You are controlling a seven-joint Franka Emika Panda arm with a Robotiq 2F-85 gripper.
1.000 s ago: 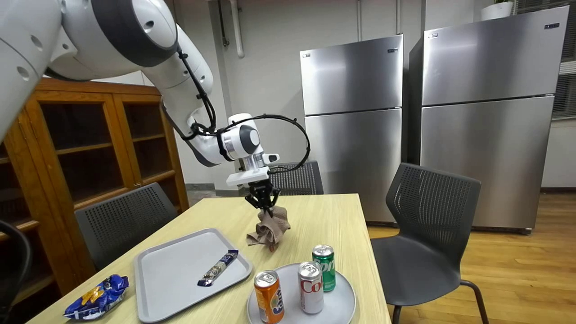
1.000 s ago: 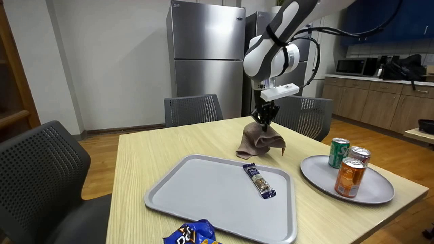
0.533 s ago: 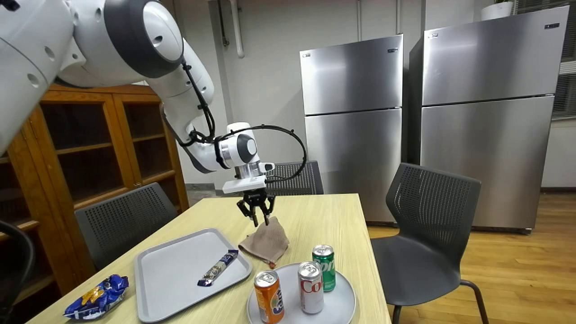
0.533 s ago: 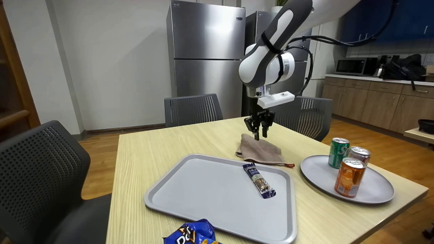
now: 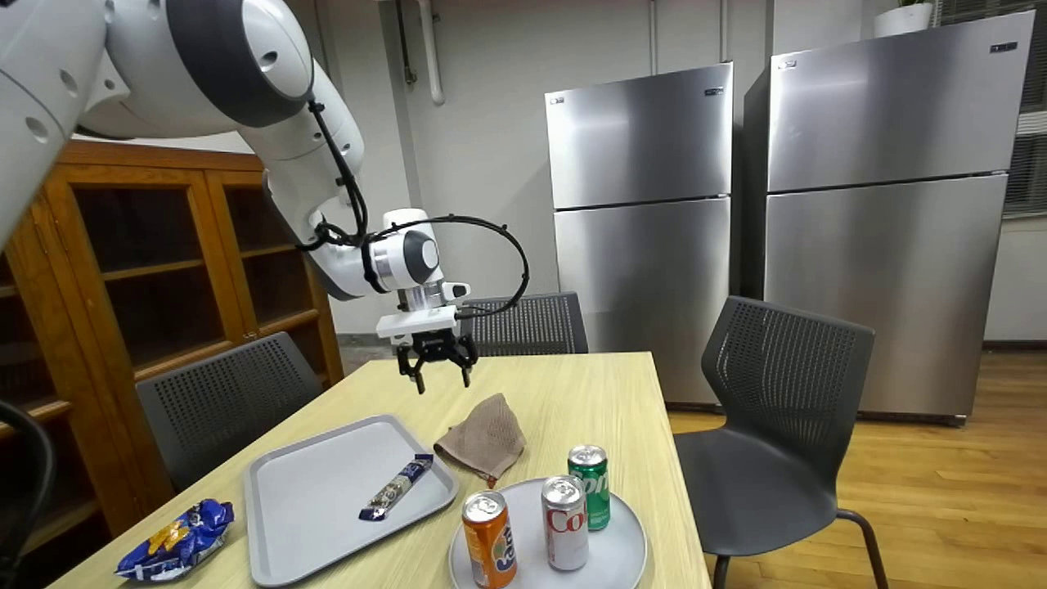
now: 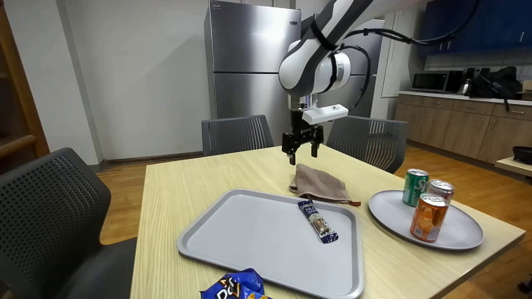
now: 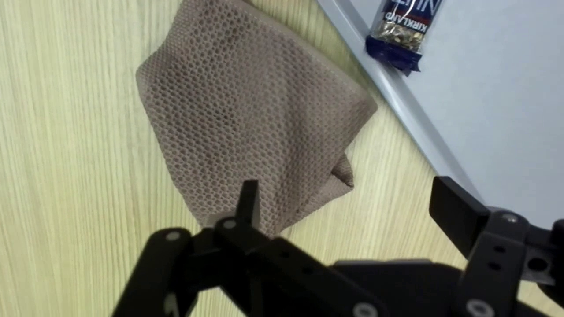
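Observation:
A brown textured cloth [image 5: 487, 438] lies loosely crumpled on the pale wooden table, between the grey tray [image 5: 311, 499] and the round grey plate [image 6: 386, 209]. A reddish bit pokes out at one of its corners. My gripper [image 5: 443, 386] hangs in the air above the table, apart from the cloth and nearest to it. Its black fingers stand wide apart with nothing between them. From the wrist view, the cloth [image 7: 255, 101] spreads out below, and one finger [image 7: 249, 198] overlaps its edge. A nut bar [image 6: 318, 221] in a blue wrapper rests on the tray near the cloth.
On the plate stand an orange can [image 5: 489, 540], a silver can [image 5: 564, 523] and a green can [image 5: 590, 484]. A blue chip bag [image 5: 176, 540] lies by the tray. Dark chairs [image 5: 785, 393] surround the table, with refrigerators [image 5: 642, 245] behind.
The fingers were closed on the raised cloth; they have spread and released it. The cloth has settled flatter on the table. My gripper dipped, then rose and shifted left in both exterior views.

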